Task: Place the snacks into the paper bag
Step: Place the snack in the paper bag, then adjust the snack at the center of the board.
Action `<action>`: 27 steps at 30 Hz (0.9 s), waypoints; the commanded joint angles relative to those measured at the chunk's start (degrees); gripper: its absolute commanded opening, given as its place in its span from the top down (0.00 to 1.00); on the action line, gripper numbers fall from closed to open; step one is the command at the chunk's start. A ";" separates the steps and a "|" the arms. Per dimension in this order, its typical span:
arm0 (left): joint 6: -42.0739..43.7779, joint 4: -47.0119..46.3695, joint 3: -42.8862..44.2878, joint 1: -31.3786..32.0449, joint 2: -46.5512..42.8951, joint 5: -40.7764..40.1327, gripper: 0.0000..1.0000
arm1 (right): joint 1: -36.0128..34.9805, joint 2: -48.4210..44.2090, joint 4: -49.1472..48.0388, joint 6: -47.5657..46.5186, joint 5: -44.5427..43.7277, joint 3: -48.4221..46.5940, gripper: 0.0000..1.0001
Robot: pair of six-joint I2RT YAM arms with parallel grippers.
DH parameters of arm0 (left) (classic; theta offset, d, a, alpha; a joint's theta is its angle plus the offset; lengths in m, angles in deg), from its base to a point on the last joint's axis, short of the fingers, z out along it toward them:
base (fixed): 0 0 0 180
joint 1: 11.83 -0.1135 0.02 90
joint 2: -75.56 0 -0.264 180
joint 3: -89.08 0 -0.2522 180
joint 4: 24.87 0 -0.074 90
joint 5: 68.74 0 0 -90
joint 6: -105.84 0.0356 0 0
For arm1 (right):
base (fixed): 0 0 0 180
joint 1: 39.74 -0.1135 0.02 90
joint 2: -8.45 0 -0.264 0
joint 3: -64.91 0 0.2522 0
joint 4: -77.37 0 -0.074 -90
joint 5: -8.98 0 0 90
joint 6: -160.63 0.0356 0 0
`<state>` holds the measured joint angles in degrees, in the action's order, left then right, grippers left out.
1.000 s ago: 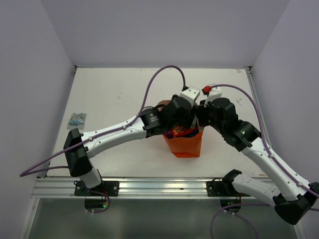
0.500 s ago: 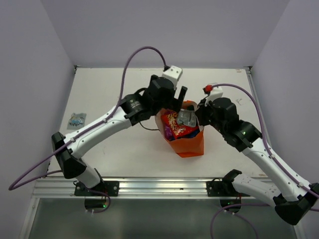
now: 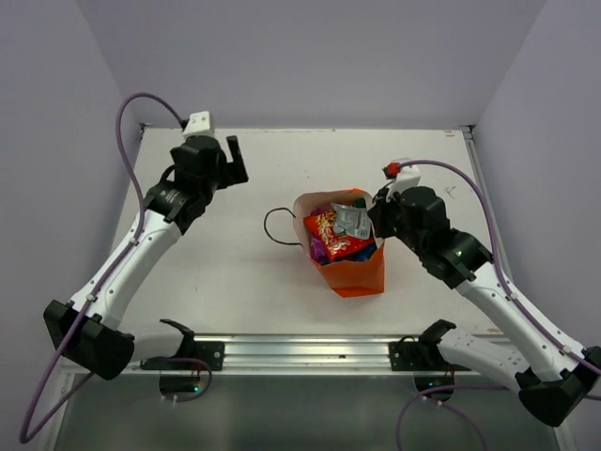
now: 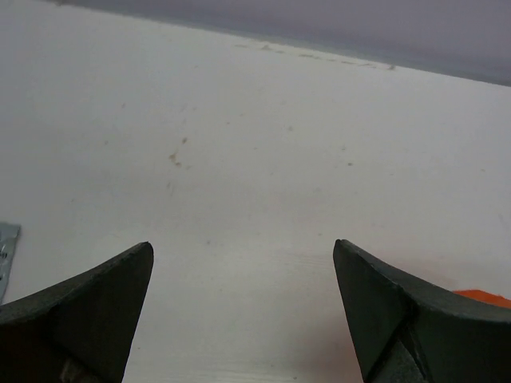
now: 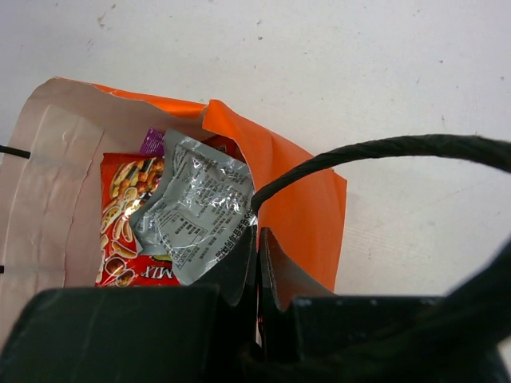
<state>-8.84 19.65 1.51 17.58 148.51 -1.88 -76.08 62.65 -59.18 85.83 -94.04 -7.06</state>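
Swung clear of the paper bag [image 3: 362,272] since a second ago, the left claw [image 4: 241,251] hangs wide open and empty over the tabletop [image 4: 263,136]. Just off its left finger a pale packet corner [image 4: 4,254] peeks in, likely the last snack; an off-centre approach could shove it away instead of catching it. The right claw [image 5: 258,239] is pinched shut on the bag's rim beside the cord handle [image 5: 383,148]; just beyond its tips the silver packet [image 5: 196,209] and red packet [image 5: 120,239] stand inside. If that pinch slips, the bag may sag or tip.
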 commanded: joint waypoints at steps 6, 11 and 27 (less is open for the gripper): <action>-11.08 -9.22 -21.53 -26.76 -1.58 5.03 0.04 | -0.14 -2.08 -3.15 -2.02 0.79 2.05 1.00; -15.56 -15.12 -30.15 -35.45 0.08 3.72 0.04 | -0.05 -1.98 -4.38 -0.88 4.57 3.19 1.00; -24.97 -19.25 -26.12 -47.25 18.63 -1.65 0.03 | -0.05 -3.57 -5.78 -1.31 9.15 4.60 1.00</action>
<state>-30.22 3.30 -28.00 -29.02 165.34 -1.50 -76.06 60.09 -64.09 84.89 -87.76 -3.13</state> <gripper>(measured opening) 0.969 0.012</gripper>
